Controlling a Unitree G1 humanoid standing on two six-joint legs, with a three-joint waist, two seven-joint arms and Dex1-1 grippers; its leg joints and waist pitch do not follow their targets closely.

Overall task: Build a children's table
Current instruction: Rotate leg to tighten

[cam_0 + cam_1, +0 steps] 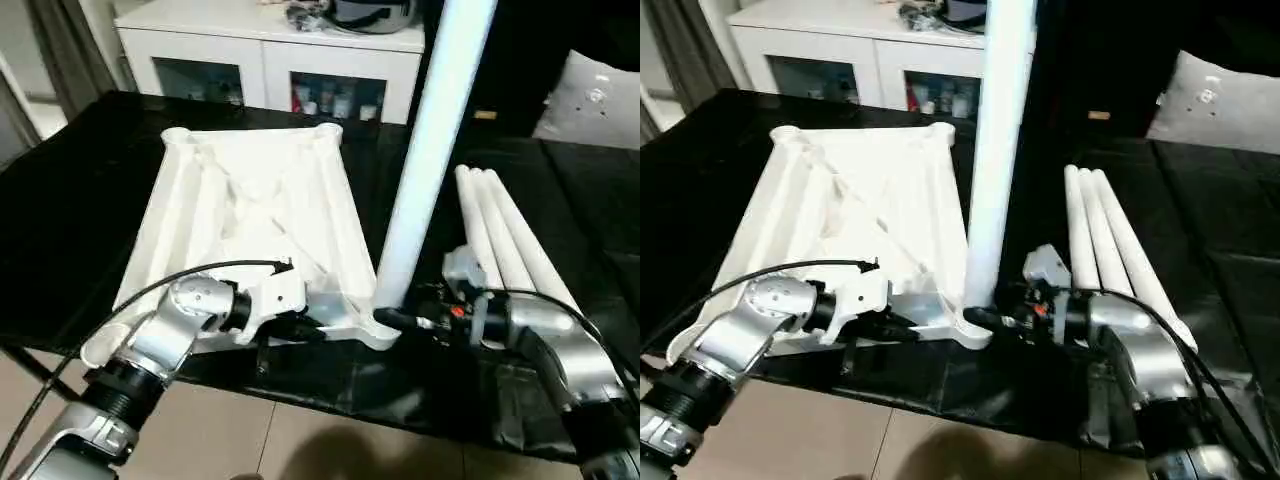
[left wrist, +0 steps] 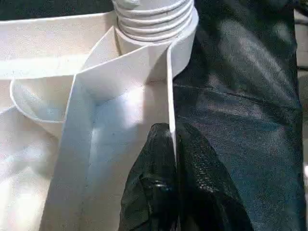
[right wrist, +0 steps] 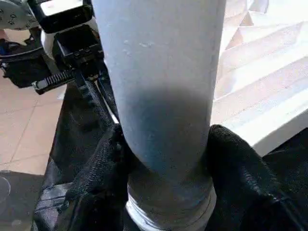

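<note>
On the black surface the tabletop lies underside up. One leg stands upright in its near-right corner socket, between our right jaws, closed around its base. Our left jaws pinch the near rim. Three spare legs lie right.

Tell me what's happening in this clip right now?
A humanoid robot is assembling a children's table. The white table top lies upside down on a black-covered surface. The left gripper is shut on a rib of its near edge, steadying it. The right gripper has its fingers around the base of one leg standing upright in the near corner socket, its thread still showing. Three spare legs lie beside the top.
</note>
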